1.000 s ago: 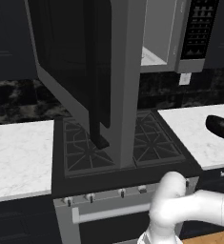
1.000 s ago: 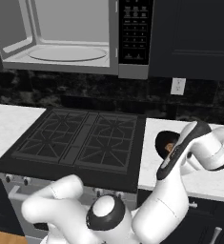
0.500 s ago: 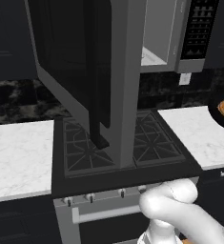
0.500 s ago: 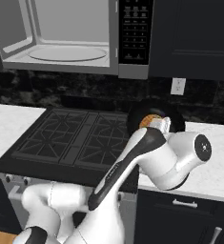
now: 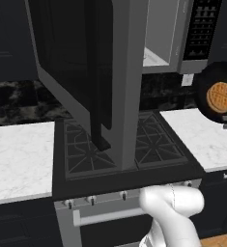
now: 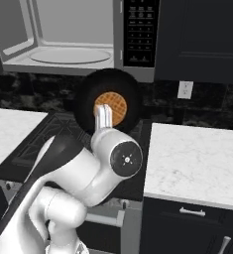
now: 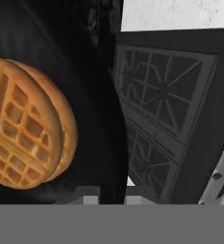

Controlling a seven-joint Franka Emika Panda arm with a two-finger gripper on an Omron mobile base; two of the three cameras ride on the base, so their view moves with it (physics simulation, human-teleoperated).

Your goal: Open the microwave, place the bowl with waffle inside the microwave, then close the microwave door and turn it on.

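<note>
Kitchen's dark, stove below. So the bowl (image 6: 108, 103) with the waffle (image 6: 111, 107) sits mid-frame in the right base view, lifted off the counter, pinched at its rim by the nearly closed gripper (image 6: 102, 113). The microwave (image 6: 71, 37) cavity lies up and left of it, microwave door (image 5: 86, 72) swung wide open.

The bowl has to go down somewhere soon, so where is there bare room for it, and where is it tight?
The microwave cavity is bare, just its turntable behind the swung-open microwave door. White counter right of the stove is free, as is the counter left of it. Tight spot: the lifted bowl with waffle, pinched by the gripper, sits just under the keypad.
</note>
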